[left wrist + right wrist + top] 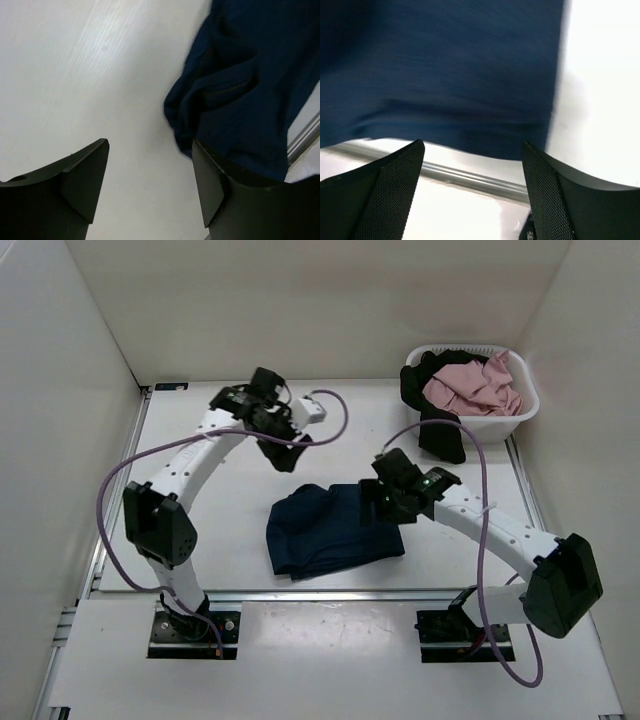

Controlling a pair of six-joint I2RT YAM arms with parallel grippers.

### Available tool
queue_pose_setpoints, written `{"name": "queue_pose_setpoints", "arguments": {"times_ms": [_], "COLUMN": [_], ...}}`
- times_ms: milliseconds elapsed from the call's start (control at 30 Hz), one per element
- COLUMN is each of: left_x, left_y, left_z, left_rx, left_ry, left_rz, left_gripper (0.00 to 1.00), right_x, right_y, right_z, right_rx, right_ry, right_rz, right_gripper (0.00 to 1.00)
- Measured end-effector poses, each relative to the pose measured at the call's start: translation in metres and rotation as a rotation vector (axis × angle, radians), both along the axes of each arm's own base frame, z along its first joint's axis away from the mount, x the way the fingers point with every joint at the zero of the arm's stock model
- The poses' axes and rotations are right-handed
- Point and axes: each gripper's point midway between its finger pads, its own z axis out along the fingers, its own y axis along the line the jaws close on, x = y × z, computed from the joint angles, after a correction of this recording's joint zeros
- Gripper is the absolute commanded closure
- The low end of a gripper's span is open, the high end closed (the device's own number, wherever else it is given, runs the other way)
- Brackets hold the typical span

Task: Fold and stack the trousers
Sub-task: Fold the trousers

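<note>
Ahead of the right pincer [472, 147] the jeans [445, 75] are blurred and run off the top and left edges. Up and right of the left pincer [150, 145] they are cut off too.

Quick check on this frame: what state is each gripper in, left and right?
Left gripper: open, holding nothing.
Right gripper: open, empty, at the edge of the trousers.

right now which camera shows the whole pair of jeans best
The top external view: it shows the whole folded trousers lying on the table. The left wrist view catches only one rumpled edge of them; the right wrist view shows just a blurred stretch of blue cloth.
</note>
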Motion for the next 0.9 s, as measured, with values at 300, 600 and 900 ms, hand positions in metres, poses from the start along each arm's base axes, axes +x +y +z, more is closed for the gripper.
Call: {"name": "queue_pose_setpoints", "arguments": {"times_ms": [300,600,900], "left_x": [-0.026,-0.048,-0.019], "left_y": [-0.061,-0.035,0.022], "left_z": [-0.082,-0.120,-0.129], "left_rx": [-0.008,0.052,0.143], "left_ry": [0.200,0.309,0.292], "left_rz": [-0.155,-0.136,0.103], "left_gripper": [0.36,0.86,0.86], "right_x": [-0.013,-0.022,-0.037], "right_y": [-0.060,-0.042,-0.032], "right_z": [-0.076,-0.103,-0.099], "right_rx": [-0.039,0.210,0.360], "right_ry": [0.135,0.154,0.138], "right_rz": [-0.221,-0.205,-0.164], "right_gripper": [0.06,0.93,1.00]}}
